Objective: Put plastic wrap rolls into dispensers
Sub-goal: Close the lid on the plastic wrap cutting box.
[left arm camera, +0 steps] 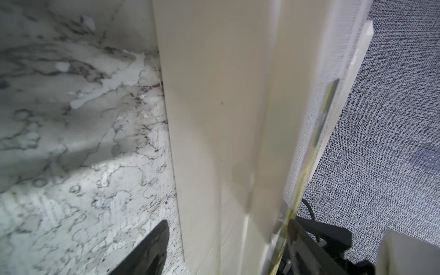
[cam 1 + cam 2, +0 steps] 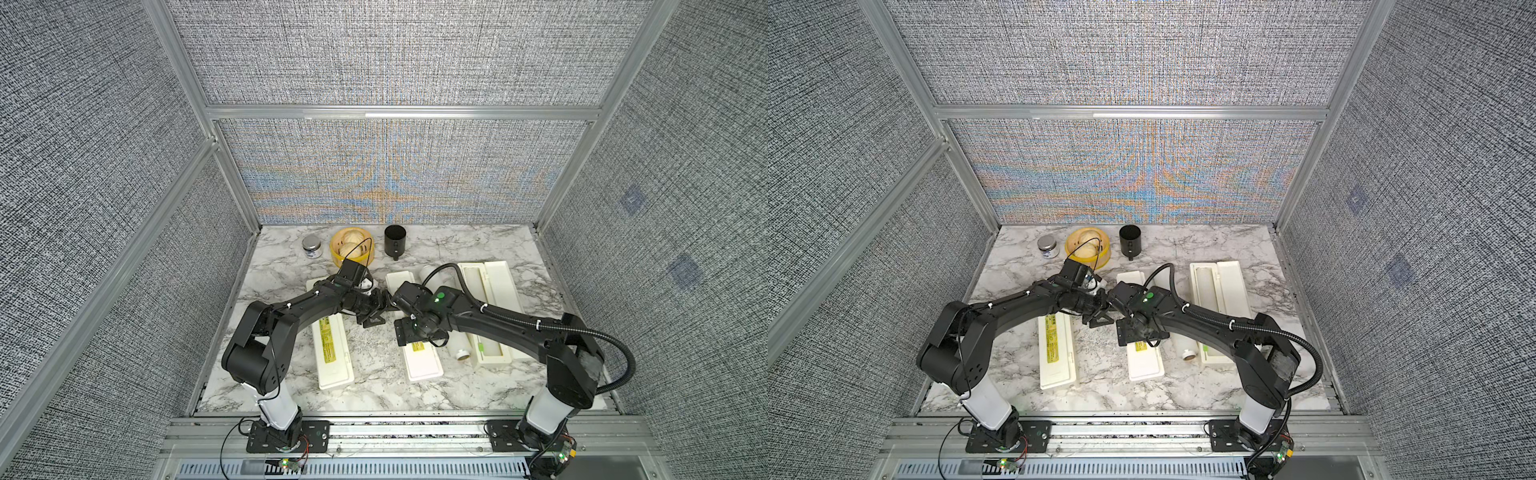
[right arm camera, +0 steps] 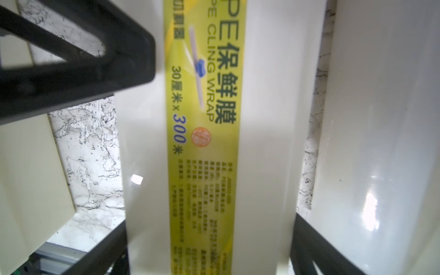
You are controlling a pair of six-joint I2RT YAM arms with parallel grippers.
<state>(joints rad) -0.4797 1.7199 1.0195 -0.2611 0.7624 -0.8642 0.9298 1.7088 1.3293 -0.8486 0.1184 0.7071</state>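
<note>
Three cream dispensers lie on the marble table [image 2: 374, 374]. The left dispenser [image 2: 334, 353] and the middle dispenser [image 2: 422, 361] are closed, yellow labels up. The right dispenser [image 2: 492, 316] lies open, with its tray empty. A plastic wrap roll [image 2: 459, 343] rests on the table between the middle and right dispensers. My right gripper [image 3: 209, 250] is open, its fingers [image 3: 309, 250] flanking the middle dispenser [image 3: 204, 142]. My left gripper [image 1: 228, 238] is open at that box's left edge, one finger [image 1: 147, 250] beside its wall and the other over the lid.
At the back stand a small tin jar [image 2: 311, 246], a round yellow steamer [image 2: 352, 245] and a black cup [image 2: 395, 241]. Grey fabric walls close in three sides. The two wrists nearly meet over the table's middle.
</note>
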